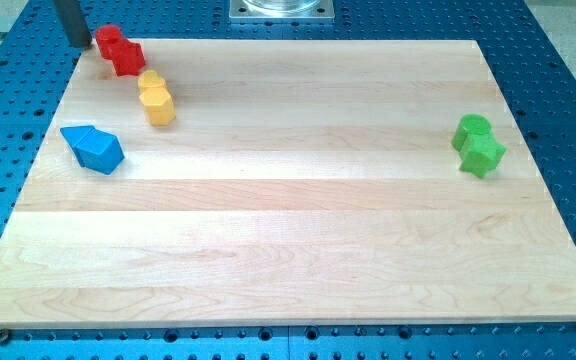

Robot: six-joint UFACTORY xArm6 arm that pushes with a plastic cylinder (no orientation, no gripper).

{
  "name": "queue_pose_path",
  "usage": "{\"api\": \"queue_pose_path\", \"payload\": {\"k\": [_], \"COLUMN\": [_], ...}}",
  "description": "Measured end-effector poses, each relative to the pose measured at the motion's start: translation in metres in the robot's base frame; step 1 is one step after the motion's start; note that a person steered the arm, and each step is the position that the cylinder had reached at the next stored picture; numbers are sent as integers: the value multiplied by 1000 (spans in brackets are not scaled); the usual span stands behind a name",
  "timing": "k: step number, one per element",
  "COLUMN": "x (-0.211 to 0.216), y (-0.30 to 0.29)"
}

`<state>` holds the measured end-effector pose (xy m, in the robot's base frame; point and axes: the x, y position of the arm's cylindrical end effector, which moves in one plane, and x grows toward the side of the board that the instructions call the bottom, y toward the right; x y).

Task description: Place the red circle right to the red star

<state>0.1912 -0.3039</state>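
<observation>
Two red blocks touch each other at the board's top left corner. The upper-left one looks like the red circle [108, 38]. The lower-right one, more angular, looks like the red star [128, 58]. The circle lies up and to the left of the star. My tip [79, 45] is at the board's top left edge, just left of the red circle, close to it or touching it.
Two yellow blocks [156, 97] touch each other just below and right of the red pair. Two blue blocks [93, 148] lie together at the left edge. A green circle [472, 129] and a green star [484, 154] sit at the right. The wooden board [298, 230] lies on a blue perforated table.
</observation>
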Motion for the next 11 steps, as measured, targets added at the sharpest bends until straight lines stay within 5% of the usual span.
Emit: {"api": "queue_pose_path", "payload": {"k": [11], "x": [2], "y": [88]}}
